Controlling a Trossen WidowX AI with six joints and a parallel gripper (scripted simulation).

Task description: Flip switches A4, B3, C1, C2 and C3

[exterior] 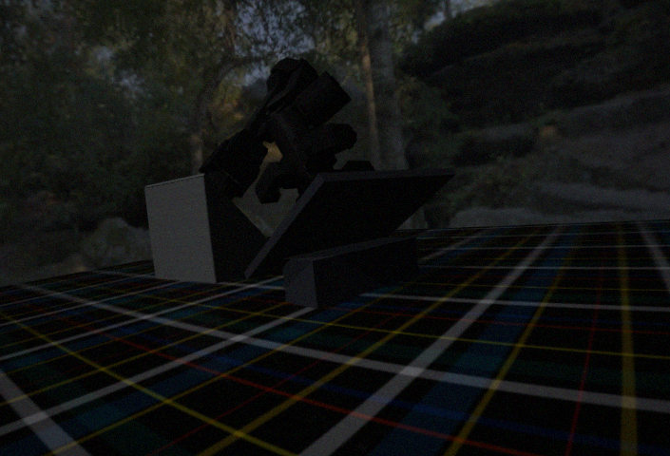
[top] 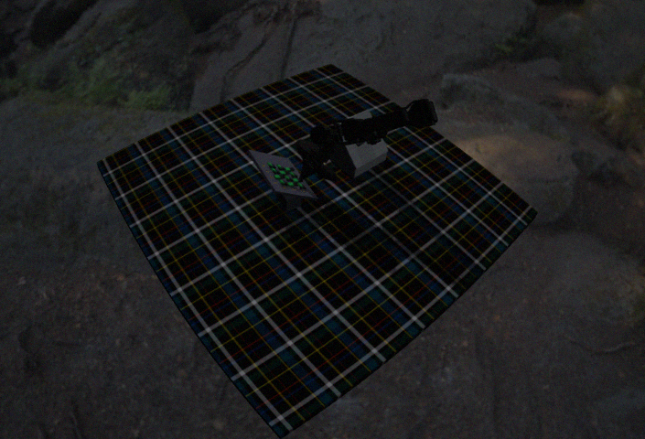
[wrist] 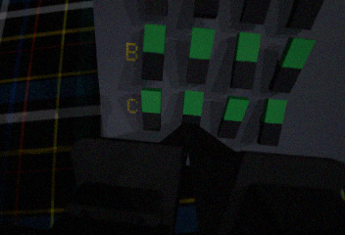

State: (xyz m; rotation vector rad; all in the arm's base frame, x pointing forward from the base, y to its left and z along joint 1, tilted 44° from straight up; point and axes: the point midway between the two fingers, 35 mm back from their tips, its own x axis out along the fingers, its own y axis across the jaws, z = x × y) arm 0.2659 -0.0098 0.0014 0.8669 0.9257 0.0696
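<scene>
The tilted grey switch panel (top: 262,158) (exterior: 368,206) (wrist: 322,113) carries rows of rocker switches, each half green and half black. In the wrist view rows B and C show, with C1 (wrist: 151,102), C2 (wrist: 193,103), C3 (wrist: 235,109) and B3 (wrist: 248,47). Their green halves are on the far side. Only the black near parts of row A show at the top edge. Which ends are raised is hard to tell in the dark. My gripper (wrist: 188,128) (top: 303,176) is shut and empty. Its tips are at the near end of C2 and hide part of its black half; contact is unclear.
B1 (wrist: 154,39), B2 (wrist: 202,44), B4 (wrist: 298,54) and C4 (wrist: 274,112) stand close around. A pale block (top: 367,157) (exterior: 181,231) is at the arm's base. The panel rests on a low dark support (exterior: 356,271) on a plaid cloth (top: 302,310).
</scene>
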